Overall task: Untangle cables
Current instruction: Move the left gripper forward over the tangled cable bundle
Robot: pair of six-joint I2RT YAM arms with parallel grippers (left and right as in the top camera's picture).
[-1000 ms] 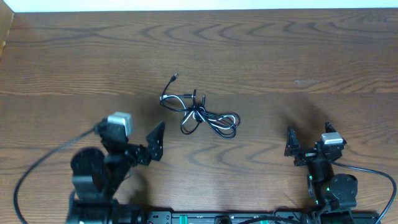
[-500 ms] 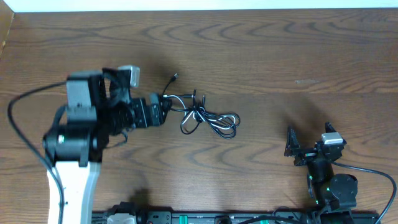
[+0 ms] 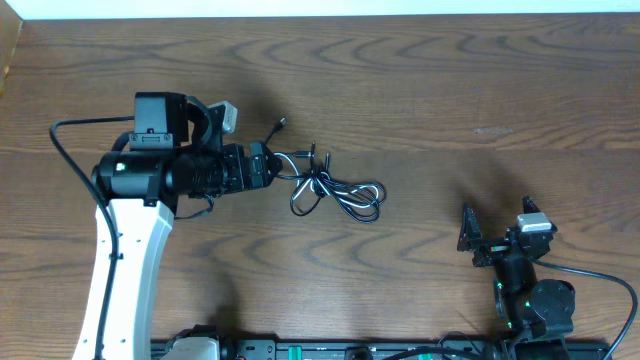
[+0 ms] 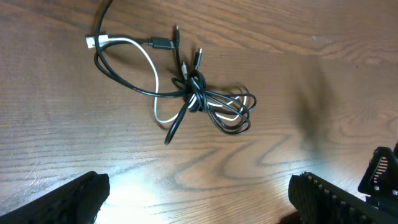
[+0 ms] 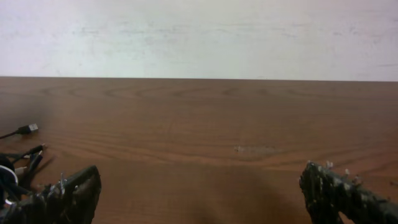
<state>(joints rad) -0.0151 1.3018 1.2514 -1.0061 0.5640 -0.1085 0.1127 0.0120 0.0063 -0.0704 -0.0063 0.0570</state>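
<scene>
Hovering at the left edge of the cables in the overhead view, the left gripper is spread wide and empty. The right gripper sits well apart, equally wide and empty.

Left wrist: a thin black cable is knotted with a white cable on the wood-grain table, ahead of the rough dark fingers.

Right wrist: the cables lie at the far left, just beyond the left finger.

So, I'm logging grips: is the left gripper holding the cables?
No, the left gripper is open, and the cables lie untouched on the table ahead of it.
</scene>
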